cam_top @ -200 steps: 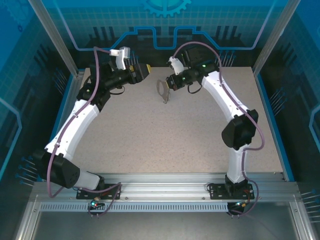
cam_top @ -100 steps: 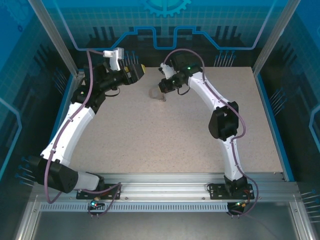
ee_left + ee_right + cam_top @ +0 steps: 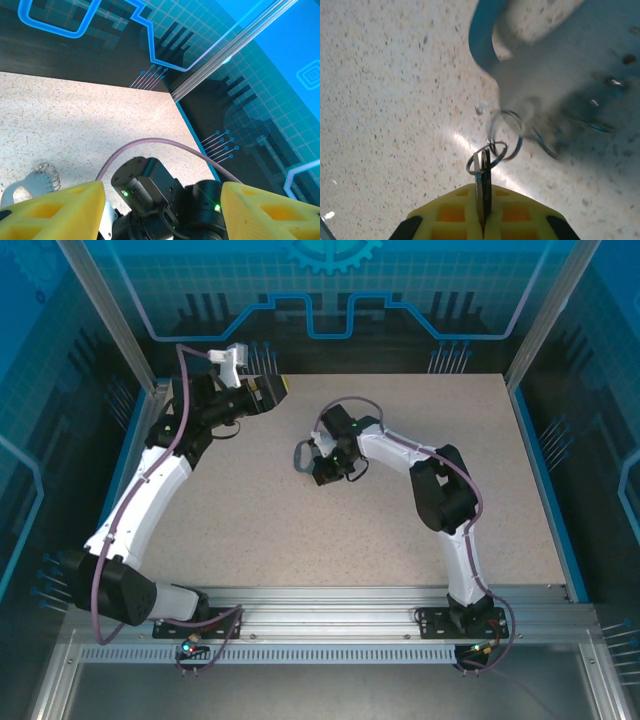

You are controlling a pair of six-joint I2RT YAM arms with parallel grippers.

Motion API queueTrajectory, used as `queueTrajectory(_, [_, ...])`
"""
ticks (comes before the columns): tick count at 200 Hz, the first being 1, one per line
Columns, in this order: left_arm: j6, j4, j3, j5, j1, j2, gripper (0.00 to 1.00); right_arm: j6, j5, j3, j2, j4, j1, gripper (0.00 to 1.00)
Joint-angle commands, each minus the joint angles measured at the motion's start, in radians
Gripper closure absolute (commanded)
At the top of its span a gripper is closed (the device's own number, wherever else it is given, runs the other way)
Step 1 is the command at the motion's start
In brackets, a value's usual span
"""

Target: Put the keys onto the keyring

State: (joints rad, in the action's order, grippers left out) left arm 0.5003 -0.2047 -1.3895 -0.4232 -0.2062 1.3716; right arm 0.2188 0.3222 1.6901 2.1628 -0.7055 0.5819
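The keyring, a grey strap loop, sits left of the table's centre, toward the far half. Its ring cluster links down to a small ring around a thin metal piece. The right gripper is fully closed on that piece, which stands edge on between the yellow pads. It reads as a key blade, but no black head can be made out, so this is a judgement. The step in hand appears to be lowering the keyring to set it down on the table. To do it well, hold the clamp firm and the piece upright on the way down so the small ring does not slide onto the pads. Leave the strap slack, since tension on the links would twist the ring out of line. The left gripper hovers at the far left of the table, well apart from the keyring, its fingers spread wide with nothing between them. The right wrist view gives the ring links and the grip, though the strap is blurred there. The top view gives the spacing of the two arms but reduces the rings to a speck. The left wrist view shows the strap's outline and its coil of rings beside the right arm's wrist. No view settles whether the strap rests on the surface.
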Motion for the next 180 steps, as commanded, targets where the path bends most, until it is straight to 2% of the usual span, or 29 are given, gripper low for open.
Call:
queueTrajectory(1, [0.025, 0.029, 0.019, -0.017, 0.008, -0.018, 0.36, 0.037, -0.004, -0.054, -0.081, 0.067, 0.014, 1.0])
queueTrajectory(90, [0.038, 0.052, 0.084, -0.013, 0.009, -0.071, 0.36, 0.049, 0.024, -0.209, -0.155, 0.089, 0.066, 0.99])
queueTrajectory(100, [0.038, 0.053, 0.092, -0.012, 0.008, -0.078, 0.36, 0.053, 0.028, -0.24, -0.186, 0.09, 0.075, 0.86])
queueTrajectory(113, [0.039, 0.055, 0.1, -0.013, 0.008, -0.09, 0.32, 0.061, 0.038, -0.286, -0.24, 0.093, 0.079, 0.63])
queueTrajectory(134, [0.032, 0.053, 0.111, -0.013, 0.008, -0.112, 0.25, 0.067, 0.033, -0.35, -0.374, 0.08, 0.076, 0.36])
queueTrajectory(137, [0.031, 0.053, 0.114, -0.013, 0.008, -0.117, 0.23, 0.067, 0.032, -0.355, -0.394, 0.073, 0.073, 0.25])
queueTrajectory(142, [0.028, 0.052, 0.116, -0.012, 0.008, -0.124, 0.21, 0.065, 0.035, -0.358, -0.425, 0.059, 0.068, 0.13])
queueTrajectory(144, [0.026, 0.05, 0.116, -0.01, 0.008, -0.128, 0.16, 0.064, 0.037, -0.36, -0.445, 0.049, 0.063, 0.08])
queueTrajectory(149, [0.02, 0.045, 0.118, -0.007, 0.008, -0.137, 0.12, 0.063, 0.041, -0.361, -0.469, 0.037, 0.056, 0.02])
queueTrajectory(162, [0.006, 0.039, 0.129, 0.007, 0.008, -0.163, 0.02, 0.057, 0.033, -0.36, -0.544, -0.002, 0.035, 0.0])
queueTrajectory(180, [-0.017, 0.023, 0.152, 0.041, 0.008, -0.203, 0.01, 0.048, 0.012, -0.348, -0.639, -0.047, -0.005, 0.0])
